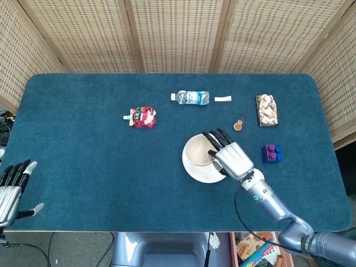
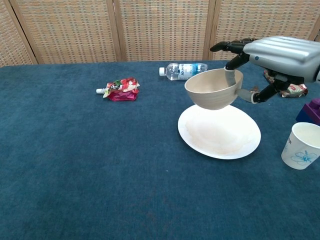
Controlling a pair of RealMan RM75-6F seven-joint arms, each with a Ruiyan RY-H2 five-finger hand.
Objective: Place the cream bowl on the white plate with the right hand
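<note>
Cream bowl hangs above the white plate, pinched at its rim by the right hand; lower it level onto the plate's middle before letting go, minding the paper cup beside it on the worktop

We see: water bottle lying beyond the hand | red pouch far left | paper cup right | purple blocks right
</note>
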